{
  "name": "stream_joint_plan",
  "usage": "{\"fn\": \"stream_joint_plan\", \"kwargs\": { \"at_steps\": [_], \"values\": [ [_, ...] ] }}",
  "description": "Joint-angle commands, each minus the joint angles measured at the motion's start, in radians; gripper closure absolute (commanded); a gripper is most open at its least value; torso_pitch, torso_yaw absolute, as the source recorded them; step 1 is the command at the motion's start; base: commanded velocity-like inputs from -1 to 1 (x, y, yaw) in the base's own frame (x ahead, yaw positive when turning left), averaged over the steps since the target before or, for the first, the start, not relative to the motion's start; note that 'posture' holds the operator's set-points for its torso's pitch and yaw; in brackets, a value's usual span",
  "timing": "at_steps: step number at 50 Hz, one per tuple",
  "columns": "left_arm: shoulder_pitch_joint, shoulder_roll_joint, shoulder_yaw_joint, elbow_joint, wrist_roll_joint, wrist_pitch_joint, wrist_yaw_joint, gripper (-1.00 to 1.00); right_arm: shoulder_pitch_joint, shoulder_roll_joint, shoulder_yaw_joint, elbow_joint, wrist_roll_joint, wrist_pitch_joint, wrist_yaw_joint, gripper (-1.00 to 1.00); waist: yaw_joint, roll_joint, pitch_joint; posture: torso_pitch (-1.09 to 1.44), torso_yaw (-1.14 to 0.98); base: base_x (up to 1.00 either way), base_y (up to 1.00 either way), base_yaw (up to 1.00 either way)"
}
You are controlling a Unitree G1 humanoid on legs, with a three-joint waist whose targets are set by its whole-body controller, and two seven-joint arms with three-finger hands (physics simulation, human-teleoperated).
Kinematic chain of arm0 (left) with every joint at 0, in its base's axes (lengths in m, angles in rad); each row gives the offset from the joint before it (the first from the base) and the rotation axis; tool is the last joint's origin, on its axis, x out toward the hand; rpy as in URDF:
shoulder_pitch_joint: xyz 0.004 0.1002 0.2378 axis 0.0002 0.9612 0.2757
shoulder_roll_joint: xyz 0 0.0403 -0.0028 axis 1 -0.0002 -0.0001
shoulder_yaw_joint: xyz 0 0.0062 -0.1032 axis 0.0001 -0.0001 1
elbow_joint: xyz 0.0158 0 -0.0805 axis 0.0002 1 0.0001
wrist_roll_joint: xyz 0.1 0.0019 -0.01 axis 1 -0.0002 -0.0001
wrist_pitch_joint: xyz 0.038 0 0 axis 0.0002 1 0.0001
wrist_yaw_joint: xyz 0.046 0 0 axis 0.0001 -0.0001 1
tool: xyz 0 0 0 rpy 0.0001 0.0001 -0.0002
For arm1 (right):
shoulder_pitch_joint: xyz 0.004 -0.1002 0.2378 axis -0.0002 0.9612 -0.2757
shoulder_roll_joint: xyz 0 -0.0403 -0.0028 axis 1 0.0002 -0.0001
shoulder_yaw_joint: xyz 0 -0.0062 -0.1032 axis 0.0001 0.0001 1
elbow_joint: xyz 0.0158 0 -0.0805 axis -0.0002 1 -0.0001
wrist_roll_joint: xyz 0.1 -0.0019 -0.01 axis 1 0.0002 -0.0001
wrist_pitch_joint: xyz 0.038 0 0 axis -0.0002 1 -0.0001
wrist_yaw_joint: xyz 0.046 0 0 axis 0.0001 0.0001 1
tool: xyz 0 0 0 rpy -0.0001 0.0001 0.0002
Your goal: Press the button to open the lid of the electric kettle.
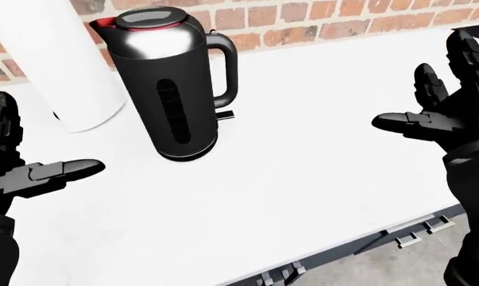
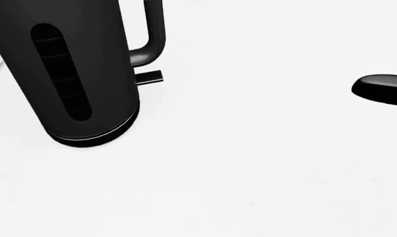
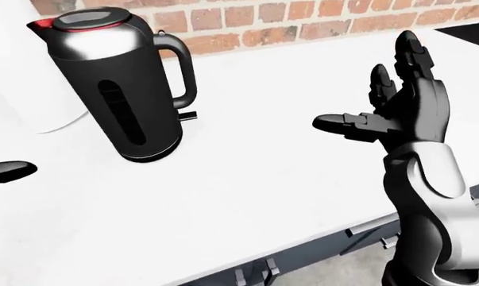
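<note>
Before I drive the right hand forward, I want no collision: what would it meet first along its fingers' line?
Probably the brick wall: the right hand points up-view, well right of the kettle. Depth is uncertain.

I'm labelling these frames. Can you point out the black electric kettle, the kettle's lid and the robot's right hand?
Black electric kettle [image 1: 171, 101], left-eye view: middle of its body.
Red-rimmed kettle lid [image 3: 92, 18], right-eye view: its flat top.
Black right hand [image 3: 410, 107], right-eye view: its palm.

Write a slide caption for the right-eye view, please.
Robot's open right hand hovers beside a closed black electric kettle on a white counter.
</note>
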Motion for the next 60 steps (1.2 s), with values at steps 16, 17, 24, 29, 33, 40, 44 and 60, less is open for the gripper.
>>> {"fn": "stream_joint_plan", "kwargs": {
  "at_steps": [16, 17, 24, 29, 33, 40, 44, 60],
  "values": [
    [-0.017, 0.037, 0.028, -0.002, -0.050, -0.003, 0.061, -1.00, -0.039, -0.024, -0.013, -0.018, 0.022, -0.015, -0.022, -1.00, -0.001, -0.002, -0.063, -0.09, 0.00, 0.00, 0.00, 0.00],
    [-0.016, 0.036, 0.029, -0.002, -0.051, -0.003, 0.062, -1.00, -0.040, -0.024, -0.013, -0.017, 0.024, -0.012, -0.023, -1.00, -0.001, -0.002, -0.068, -0.09, 0.00, 0.00, 0.00, 0.00],
    [-0.012, 0.035, 0.029, -0.001, -0.061, -0.005, 0.069, -1.00, -0.046, -0.009, 0.027, 0.024, -0.081, -0.013, -0.017, -1.00, -0.001, -0.002, -0.106, -0.15, 0.00, 0.00, 0.00, 0.00],
    [-0.012, 0.036, 0.029, -0.001, -0.065, -0.005, 0.072, -1.00, -0.058, 0.018, 0.037, 0.036, -0.170, -0.142, 0.037, -1.00, 0.000, 0.001, -0.136, -0.19, 0.00, 0.00, 0.00, 0.00],
    [-0.010, 0.036, 0.028, -0.001, -0.069, -0.005, 0.073, -1.00, -0.056, -0.001, 0.028, 0.054, -0.174, -0.098, 0.063, -1.00, -0.001, 0.005, -0.163, -0.23, 0.00, 0.00, 0.00, 0.00],
    [-0.010, 0.036, 0.029, -0.002, -0.074, -0.004, 0.074, -1.00, -0.022, 0.007, 0.039, 0.013, -0.192, -0.083, 0.131, -1.00, -0.001, 0.005, -0.220, -0.28, 0.00, 0.00, 0.00, 0.00],
    [-0.011, 0.037, 0.029, -0.003, -0.078, -0.001, 0.077, -1.00, -0.023, 0.018, 0.045, 0.019, -0.225, -0.080, 0.153, -1.00, -0.002, 0.008, -0.255, -0.32, 0.00, 0.00, 0.00, 0.00],
    [-0.012, 0.044, 0.027, -0.004, -0.078, -0.004, 0.078, -1.00, -0.016, 0.048, 0.055, -0.009, -0.238, -0.033, 0.180, -1.00, 0.003, 0.011, -0.345, -0.44, 0.00, 0.00, 0.00, 0.00]
  ]
}}
